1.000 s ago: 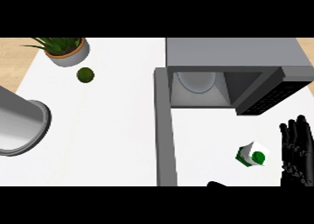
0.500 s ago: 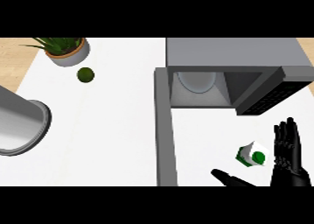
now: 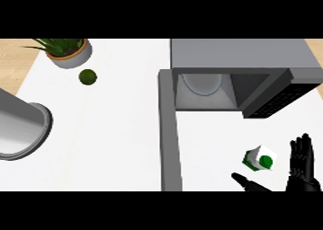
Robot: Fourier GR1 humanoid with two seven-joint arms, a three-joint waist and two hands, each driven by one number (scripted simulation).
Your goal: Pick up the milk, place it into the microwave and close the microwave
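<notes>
The milk [image 3: 259, 158] is a small white carton with a green label and cap, standing on the white counter in front of the microwave [image 3: 240, 72]. The microwave is grey, its cavity showing a round plate inside, and its door [image 3: 169, 134] swings open toward me on the left. My right hand [image 3: 302, 167] comes in at the lower right, open, with straight fingers just right of the carton and the thumb [image 3: 248, 183] below it. The carton stands between thumb and fingers, untouched as far as I can see. A grey cylinder [image 3: 14, 123] fills the left edge; my left hand is out of view.
A potted plant [image 3: 67, 50] stands at the back left of the counter [image 3: 110, 134]. A dark green round fruit [image 3: 88, 77] lies just in front of it. The open door forms a long grey barrier down the middle.
My right hand has stayed near the milk, and its thumb has come into view below the carton. The milk and the door have stayed put.
</notes>
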